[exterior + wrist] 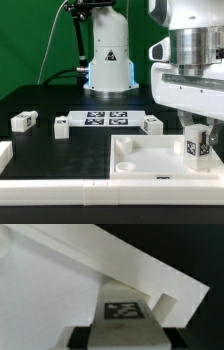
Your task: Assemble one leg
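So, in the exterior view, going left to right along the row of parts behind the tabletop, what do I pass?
first loose leg → second loose leg → marker board → third loose leg → held leg, gripped in the pincer.

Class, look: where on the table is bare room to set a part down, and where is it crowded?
Free: the black table between the row of loose legs and the tabletop. Crowded: the marker board with loose legs beside it, and the tabletop corner where the gripper holds the leg.
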`<move>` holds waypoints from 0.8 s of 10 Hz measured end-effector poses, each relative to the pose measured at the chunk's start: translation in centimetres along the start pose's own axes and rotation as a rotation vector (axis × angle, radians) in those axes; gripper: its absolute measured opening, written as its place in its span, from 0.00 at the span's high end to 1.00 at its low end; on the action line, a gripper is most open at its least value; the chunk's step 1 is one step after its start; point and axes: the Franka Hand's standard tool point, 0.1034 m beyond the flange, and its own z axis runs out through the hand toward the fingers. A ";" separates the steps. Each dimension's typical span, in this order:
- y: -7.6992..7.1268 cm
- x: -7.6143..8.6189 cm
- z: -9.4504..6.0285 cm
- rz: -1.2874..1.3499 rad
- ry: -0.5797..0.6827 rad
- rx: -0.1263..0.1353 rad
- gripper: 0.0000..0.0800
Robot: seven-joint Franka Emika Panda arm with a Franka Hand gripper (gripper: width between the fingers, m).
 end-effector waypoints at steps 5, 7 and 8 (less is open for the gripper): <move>0.1 0.1 0.1 -0.334 -0.001 -0.004 0.20; 0.2 0.2 0.1 -0.567 -0.001 -0.006 0.19; 0.2 0.2 0.1 -0.678 -0.003 -0.009 0.19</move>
